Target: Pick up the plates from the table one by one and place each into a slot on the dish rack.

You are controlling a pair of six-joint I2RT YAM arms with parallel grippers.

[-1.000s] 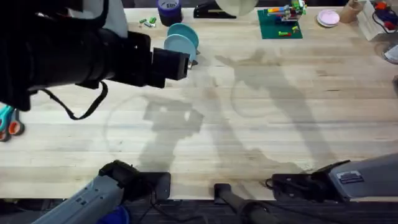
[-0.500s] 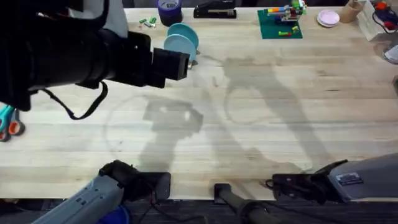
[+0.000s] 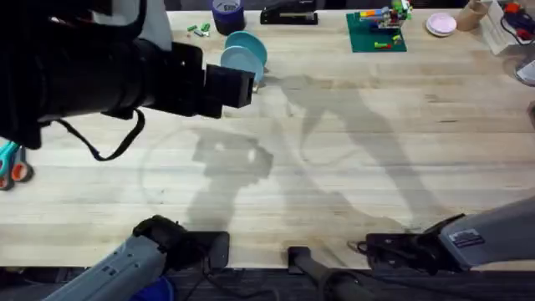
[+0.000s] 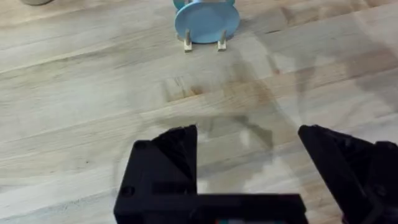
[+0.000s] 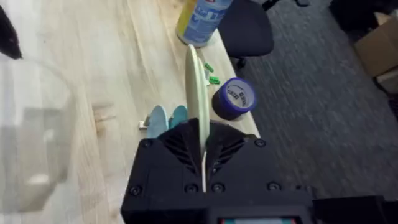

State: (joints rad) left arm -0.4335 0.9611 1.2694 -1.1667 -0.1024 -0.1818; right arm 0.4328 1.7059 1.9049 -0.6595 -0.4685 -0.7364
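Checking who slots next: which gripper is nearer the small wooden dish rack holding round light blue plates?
Left. The left gripper sits open high in the air, short of the dish rack; the right gripper, gripping a pale yellow-green plate, hangs high above it.

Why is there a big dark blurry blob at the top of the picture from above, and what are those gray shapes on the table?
Overhead: the blob is the left arm close under the camera, so it blurs; the gray shapes on the table are the arms' shadows.
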